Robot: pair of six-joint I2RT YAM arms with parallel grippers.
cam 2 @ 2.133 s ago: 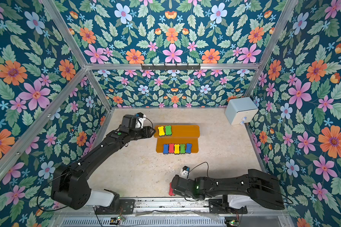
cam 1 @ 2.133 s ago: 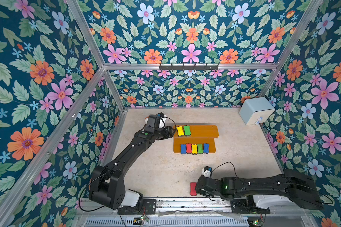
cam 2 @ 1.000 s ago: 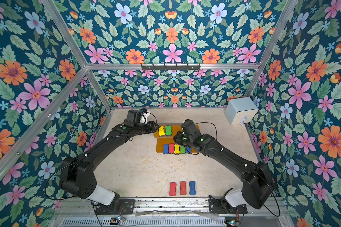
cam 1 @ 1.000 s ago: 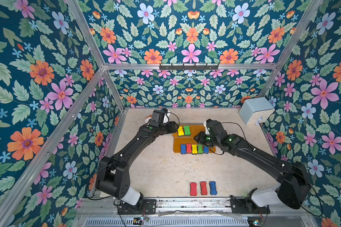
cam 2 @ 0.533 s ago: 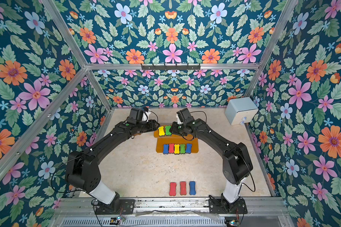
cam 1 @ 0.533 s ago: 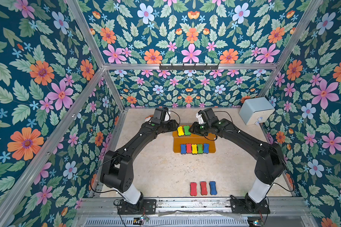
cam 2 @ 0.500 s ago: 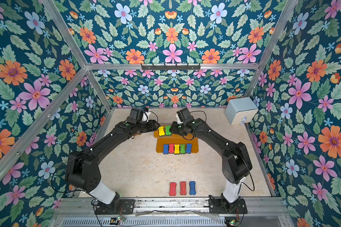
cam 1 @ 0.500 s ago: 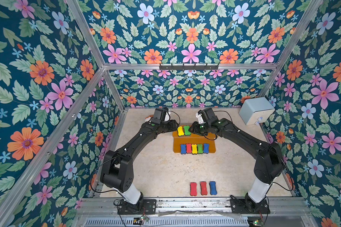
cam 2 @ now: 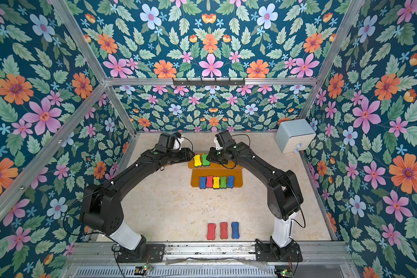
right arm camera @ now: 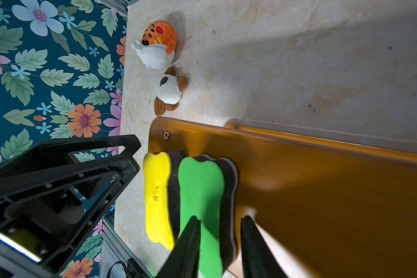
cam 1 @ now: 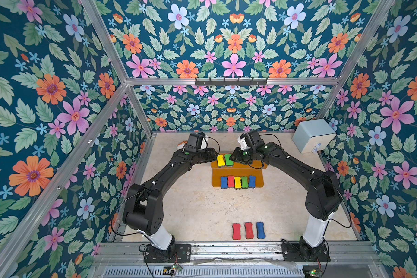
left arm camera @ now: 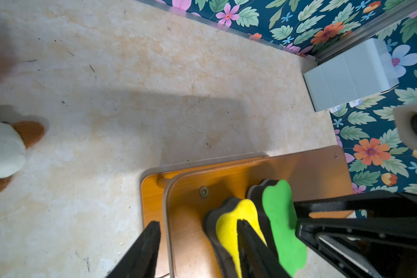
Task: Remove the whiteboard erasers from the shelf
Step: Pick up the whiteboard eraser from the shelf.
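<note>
The orange-brown shelf (cam 1: 238, 169) (cam 2: 216, 172) stands mid-table in both top views. Its upper board holds a yellow eraser (cam 1: 220, 160) (left arm camera: 229, 223) and a green eraser (cam 1: 228, 160) (right arm camera: 200, 190) side by side. On the lower board lie several erasers (cam 1: 237, 182) in a row. My left gripper (cam 1: 213, 157) (left arm camera: 198, 222) is open, straddling the yellow eraser's end with a wide gap on one side. From the opposite side, my right gripper (cam 1: 235, 157) (right arm camera: 221, 217) is open around the green eraser; one finger stands slightly off its dark base.
Two red erasers (cam 1: 236, 231) (cam 1: 249, 230) and a blue one (cam 1: 260, 229) lie on the table near the front edge. A pale blue box (cam 1: 313, 134) sits at the back right. Two plush toys (right arm camera: 158, 45) (right arm camera: 170, 90) lie behind the left arm near the wall.
My right arm came up from the table's front, passed the lower board and reached the green eraser on the upper board. Two more erasers now lie at the front. The left arm barely moved.
</note>
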